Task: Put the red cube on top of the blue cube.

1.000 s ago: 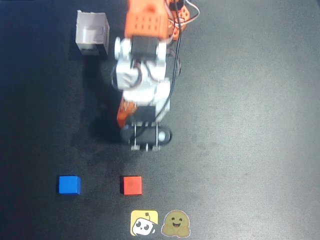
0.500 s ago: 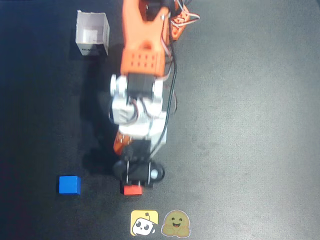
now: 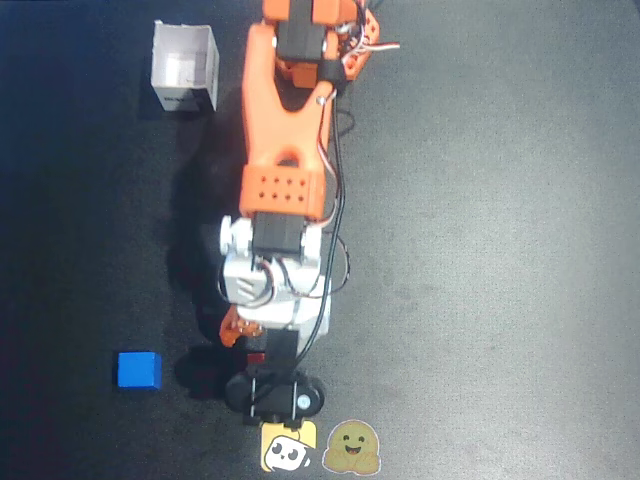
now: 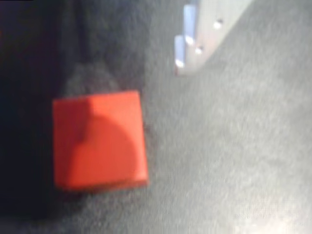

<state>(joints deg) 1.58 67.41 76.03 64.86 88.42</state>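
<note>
- Red cube is in the wrist view's left, lying on the dark desk.
- Blue cube sits near the overhead view's bottom-left corner.
- Gripper: part open.

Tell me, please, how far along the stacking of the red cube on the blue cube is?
Early. Nothing is stacked: in the overhead view the blue cube sits alone on the mat, left of the arm. In hand: the arm is over the red cube, which is in the wrist view's left and only peeks out at from above. The gripper has not closed on it yet. Left: grasp, lift, carry left, set it on the blue cube.
</note>
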